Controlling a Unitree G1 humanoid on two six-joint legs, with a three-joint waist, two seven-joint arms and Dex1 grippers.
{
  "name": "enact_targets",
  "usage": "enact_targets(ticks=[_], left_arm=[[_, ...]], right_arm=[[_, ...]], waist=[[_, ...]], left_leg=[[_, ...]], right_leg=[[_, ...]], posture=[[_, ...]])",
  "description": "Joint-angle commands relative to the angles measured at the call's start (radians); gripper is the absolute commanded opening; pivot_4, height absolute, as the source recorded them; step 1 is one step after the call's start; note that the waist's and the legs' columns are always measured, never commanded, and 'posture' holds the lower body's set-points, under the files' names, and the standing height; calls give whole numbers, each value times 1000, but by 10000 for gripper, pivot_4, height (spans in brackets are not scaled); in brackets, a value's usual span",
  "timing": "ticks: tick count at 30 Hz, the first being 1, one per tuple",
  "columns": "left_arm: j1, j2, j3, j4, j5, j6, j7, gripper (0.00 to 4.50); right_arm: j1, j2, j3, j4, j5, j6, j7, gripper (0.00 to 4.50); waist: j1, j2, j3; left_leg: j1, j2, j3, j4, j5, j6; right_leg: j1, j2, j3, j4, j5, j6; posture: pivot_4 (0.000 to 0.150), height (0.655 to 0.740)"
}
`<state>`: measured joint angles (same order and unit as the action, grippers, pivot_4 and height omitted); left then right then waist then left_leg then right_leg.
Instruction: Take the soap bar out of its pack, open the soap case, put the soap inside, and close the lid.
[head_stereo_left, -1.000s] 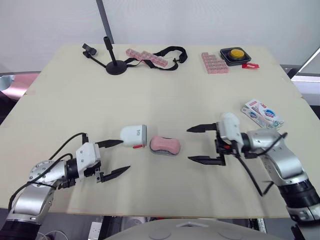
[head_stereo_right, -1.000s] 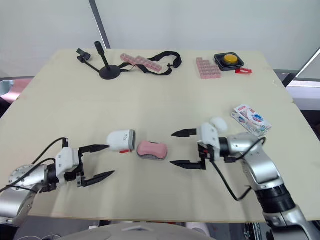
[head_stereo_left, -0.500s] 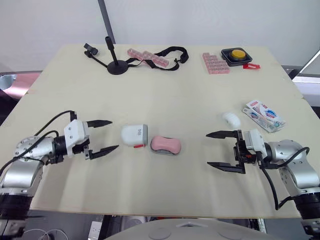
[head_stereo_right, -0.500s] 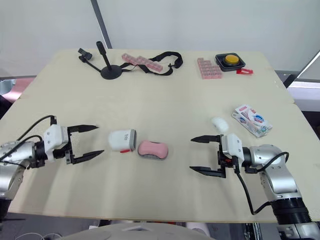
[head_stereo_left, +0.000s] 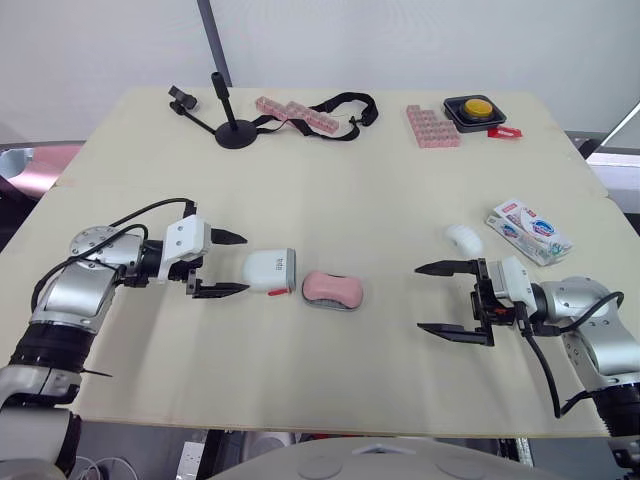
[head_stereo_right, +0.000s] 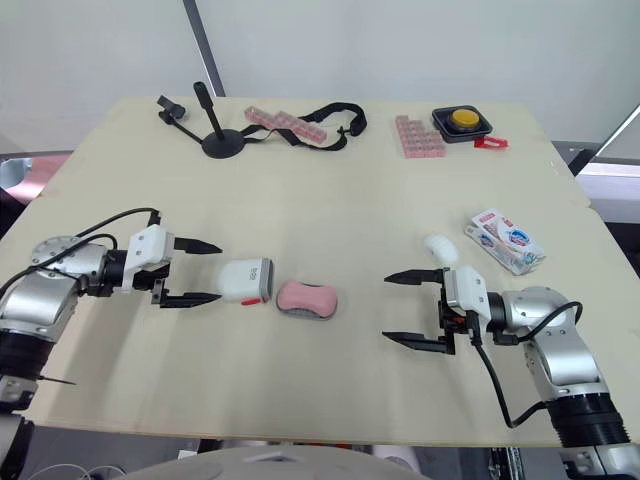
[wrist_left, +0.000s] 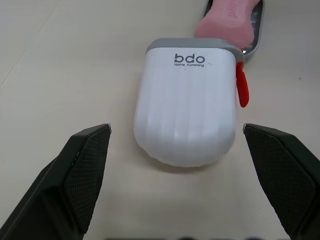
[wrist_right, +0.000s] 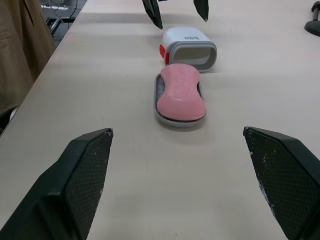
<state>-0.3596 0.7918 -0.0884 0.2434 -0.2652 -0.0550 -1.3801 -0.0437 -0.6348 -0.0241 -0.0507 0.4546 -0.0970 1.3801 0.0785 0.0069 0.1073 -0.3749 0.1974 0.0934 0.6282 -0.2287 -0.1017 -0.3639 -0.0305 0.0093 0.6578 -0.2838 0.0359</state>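
Seemingly the closing step: left gripper agape just short of the lid; next, clamp and slide it over the soap.

My two head eyes look forward and down from above the desk's near edge, taking in the whole top to its far corners. They share nearly the same scene, one set slightly aside of the other. The camera on my left gripper sits low and very near, facing the desk's right edge over the white case lid to the pink soap, while that on my right gripper looks back from farther off toward the left edge, sharing both things from the opposite end.
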Motion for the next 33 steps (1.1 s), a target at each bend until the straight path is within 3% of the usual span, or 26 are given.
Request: enact_targets(ticks=[1,17,33], left_arm=[[-38,-5,-28,25,19,8,-32,45000],[-122,-60,-104,87,80,8,-51,45000],[-158,-103,-114,176,129,-83,-41,45000]], right_arm=[[-5,-17,-14,-36,18,8,-9,44615],[56,-15,-37,-95,59,61,-47,44615],[133,35,-21,-15,21,-38,-73,44615]], waist=[[0,0,0],[2,0,0],[1,0,0]], left_leg=[[0,0,0,0,0,0],[-1,0,0,0,0,0],[-1,0,0,0,0,0]], right_leg=[[0,0,0,0,0,0],[0,0,0,2,0,0],[2,-1,-1,-2,0,0]], posture=[[1500,7400],[1500,7400],[1500,7400]])
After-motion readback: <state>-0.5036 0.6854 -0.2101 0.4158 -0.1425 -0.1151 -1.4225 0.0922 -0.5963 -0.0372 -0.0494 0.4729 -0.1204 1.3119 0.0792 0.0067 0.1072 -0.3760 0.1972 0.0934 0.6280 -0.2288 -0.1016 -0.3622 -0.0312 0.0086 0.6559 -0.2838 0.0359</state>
